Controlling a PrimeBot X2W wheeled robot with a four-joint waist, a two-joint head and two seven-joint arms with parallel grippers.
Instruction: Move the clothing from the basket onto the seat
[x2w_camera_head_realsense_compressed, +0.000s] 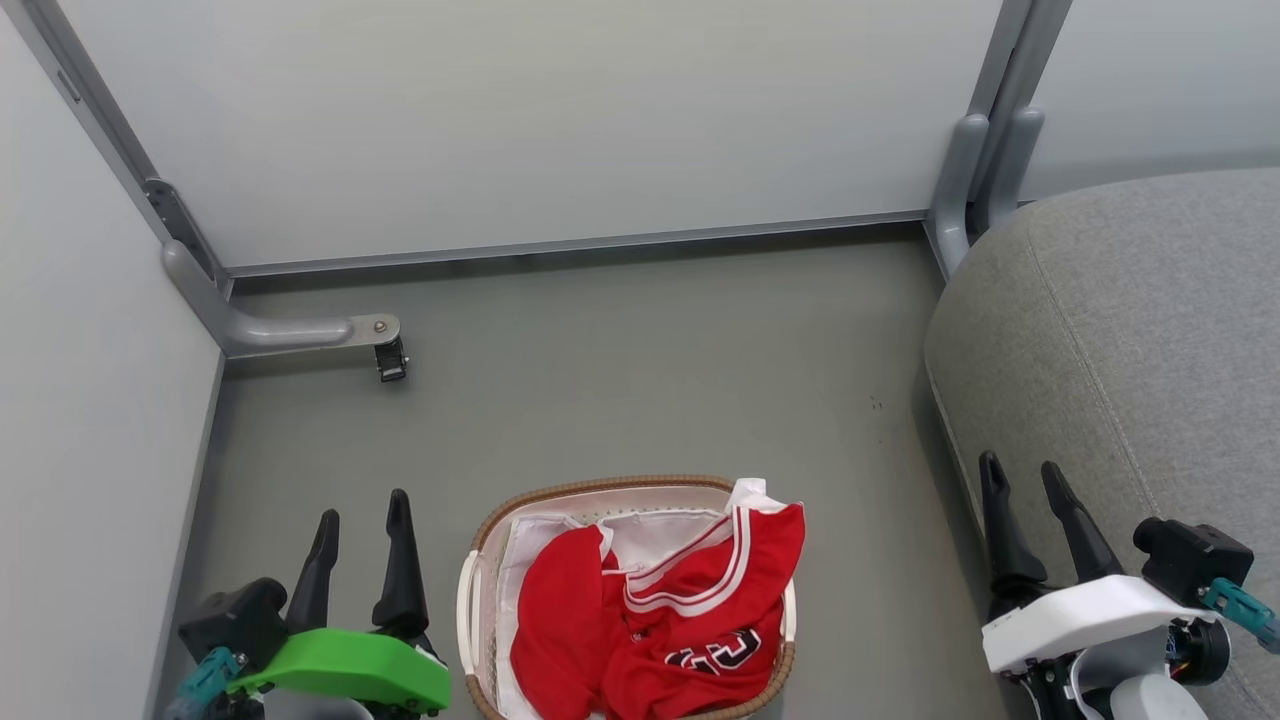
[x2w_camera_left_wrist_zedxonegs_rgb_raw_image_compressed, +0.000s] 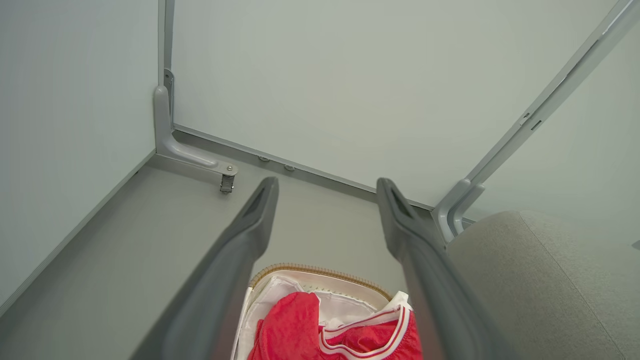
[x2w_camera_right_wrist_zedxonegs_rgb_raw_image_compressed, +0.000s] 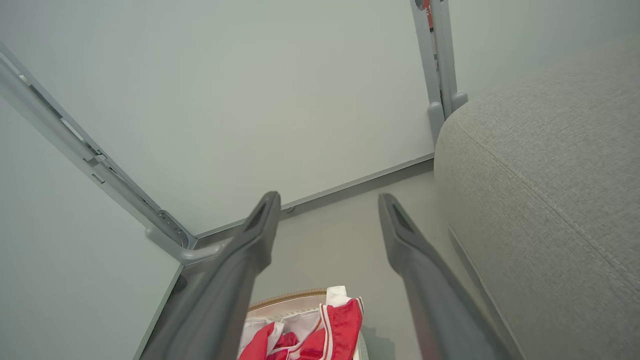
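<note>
Biggest thing to mind is the grey seat (x2w_camera_head_realsense_compressed: 1130, 350): it takes up your right side and its rounded edge sits just beside the right gripper (x2w_camera_head_realsense_compressed: 1020, 463), so swinging that arm carelessly could scrape the upholstery, and a garment let go on the curved edge instead of well onto the top would likely slide off to the floor (x2w_camera_head_realsense_compressed: 650, 350). The strip of floor between seat and basket is where a loose piece lands if your grip is thin. The basket (x2w_camera_head_realsense_compressed: 600, 487) sits on the floor between your two arms, low in the head view; it looks light, so expect it to drag, lift or tip if you pull cloth sideways against the rim. All the clothing is in it: the red jersey (x2w_camera_head_realsense_compressed: 700, 610) on the right, striped trim and black lettering up, one corner apparently draped over the right rim where it could snag; the plainer red piece (x2w_camera_head_realsense_compressed: 555, 620) on the left, overlapping the jersey, so a pinch at the overlap may take both and shed one midway. The left gripper (x2w_camera_head_realsense_compressed: 363, 505) hangs just left of the basket, fingers spread, nothing between them; the right gripper is the same, spread and empty, well apart from the clothing. The white liner (x2w_camera_head_realsense_compressed: 655, 530) shows under and behind the red cloth, and a deep pinch could haul it out too. The small caster foot (x2w_camera_head_realsense_compressed: 390, 360) by the partition is far off, low risk
</note>
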